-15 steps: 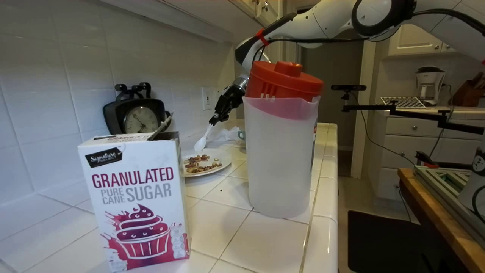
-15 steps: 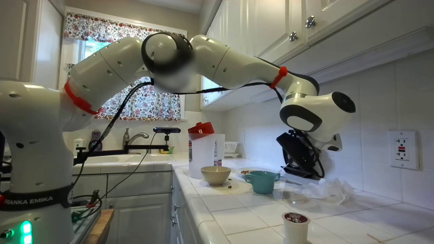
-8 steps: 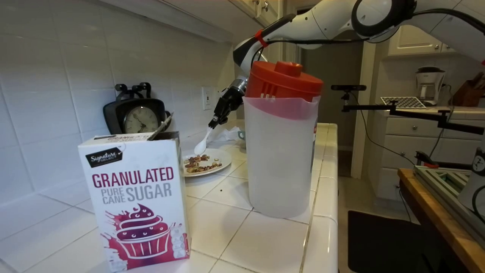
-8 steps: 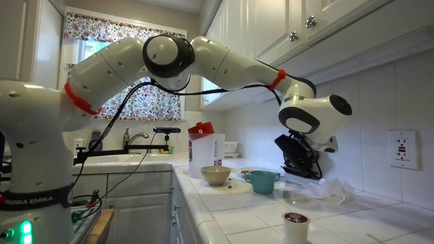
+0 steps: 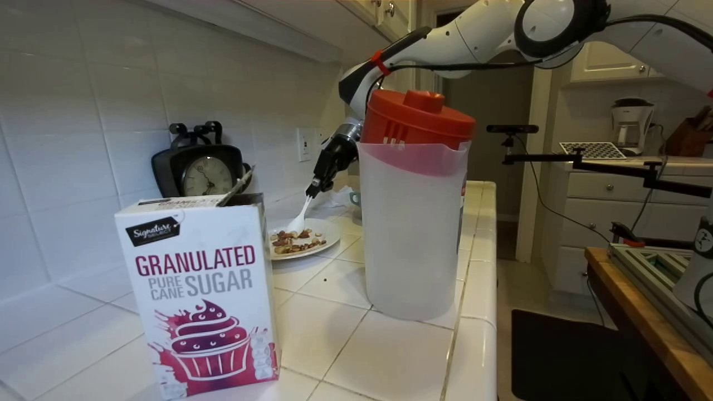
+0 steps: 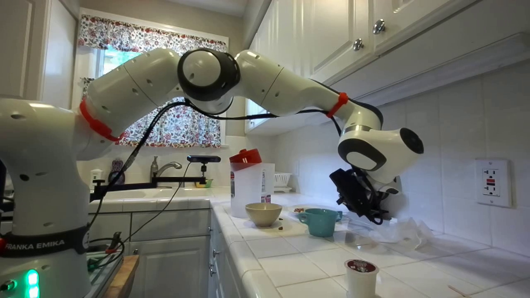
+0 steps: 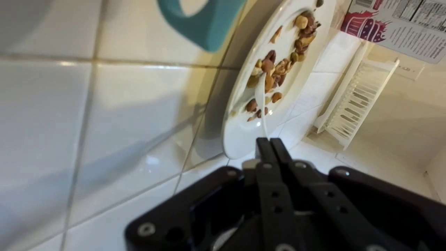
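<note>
Well, your gripper has its fingers drawn together with barely a gap showing, and they pinch the spoon by its thin end. The relation to mind is how the spoon lies from those jaws to the nuts: in the wrist view you have it running straight out ahead, its long axis roughly in line with the fingers, so its far end sits at the near part of the pile on the plate. A few loose nuts lie on either side of it, while most stretch on past the end, toward the box. In an exterior view you can see the spoon slant down from the fingertips, its head lowest, over the plate. Whether that head presses on the plate or only hangs among the nuts, you cannot tell from here. Near the plate you have the cup, apart from the spoon, while the pitcher stands upright close to the edge of the counter, its lid tilted.
</note>
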